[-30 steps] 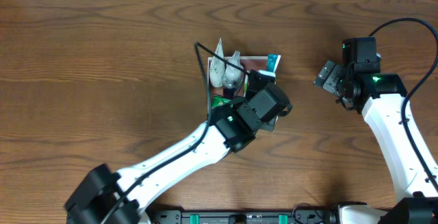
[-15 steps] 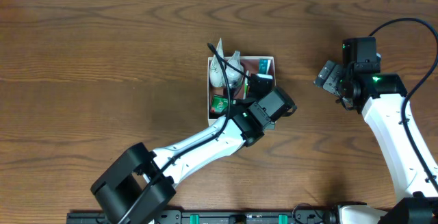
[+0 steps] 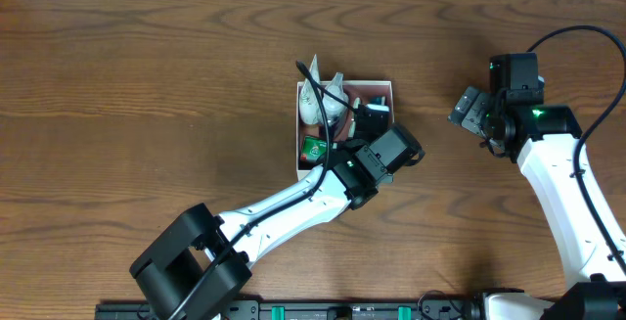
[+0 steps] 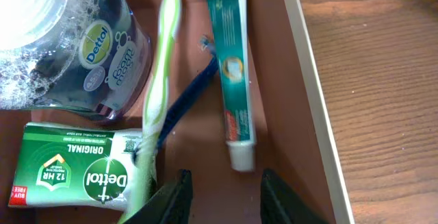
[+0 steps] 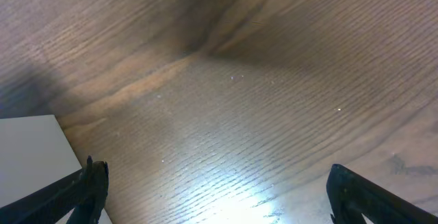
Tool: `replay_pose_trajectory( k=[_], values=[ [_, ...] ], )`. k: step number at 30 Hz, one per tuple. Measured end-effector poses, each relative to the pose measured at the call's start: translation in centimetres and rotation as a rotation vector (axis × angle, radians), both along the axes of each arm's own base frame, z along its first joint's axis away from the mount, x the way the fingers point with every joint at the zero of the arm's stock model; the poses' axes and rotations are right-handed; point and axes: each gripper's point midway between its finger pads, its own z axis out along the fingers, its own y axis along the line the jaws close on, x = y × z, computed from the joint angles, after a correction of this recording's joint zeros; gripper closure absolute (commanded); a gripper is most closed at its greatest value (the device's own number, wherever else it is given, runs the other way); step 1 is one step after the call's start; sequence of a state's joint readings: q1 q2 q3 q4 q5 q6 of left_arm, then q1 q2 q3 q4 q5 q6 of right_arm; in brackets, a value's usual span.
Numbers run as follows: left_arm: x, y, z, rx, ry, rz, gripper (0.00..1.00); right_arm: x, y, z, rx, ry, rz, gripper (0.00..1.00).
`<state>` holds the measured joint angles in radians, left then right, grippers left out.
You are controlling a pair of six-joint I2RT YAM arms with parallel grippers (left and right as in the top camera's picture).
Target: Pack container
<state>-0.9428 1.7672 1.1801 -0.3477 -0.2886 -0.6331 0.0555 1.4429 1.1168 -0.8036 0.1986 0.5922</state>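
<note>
My left gripper (image 4: 222,196), jaws apart and empty, hangs over the container (image 4: 309,94); lifting carelessly could snag the toothpaste (image 4: 231,73) at 12 o'clock (right gripper (image 5: 217,190) apart too).

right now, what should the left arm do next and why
Probably lift the left gripper straight up out of the container: its jaws stand open and empty, and the toothpaste, toothbrush, soap box and Dettol bottle already sit inside.

Inside the container (image 4: 308,80): toothpaste tube (image 4: 233,73) along the right wall, toothbrush (image 4: 159,80) just left of it, one end lying over the soap box (image 4: 68,176), bottle (image 4: 68,46) behind that box
</note>
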Motion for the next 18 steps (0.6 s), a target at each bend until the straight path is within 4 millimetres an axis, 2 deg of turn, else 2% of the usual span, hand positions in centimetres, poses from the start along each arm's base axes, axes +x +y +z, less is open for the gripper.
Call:
replay_pose_trajectory(
  k=[12,15,18],
  values=[
    [0.5,-0.5,1.0,-0.009,-0.042,-0.038,0.65,0.0,0.0,0.0,0.0,0.0,0.0,0.01],
    [0.5,-0.6,2.9,-0.029,-0.075,-0.058,0.65,0.0,0.0,0.0,0.0,0.0,0.0,0.01],
    [0.2,-0.2,6.0,-0.059,-0.121,-0.081,0.64,0.0,0.0,0.0,0.0,0.0,0.0,0.01]
  ],
)
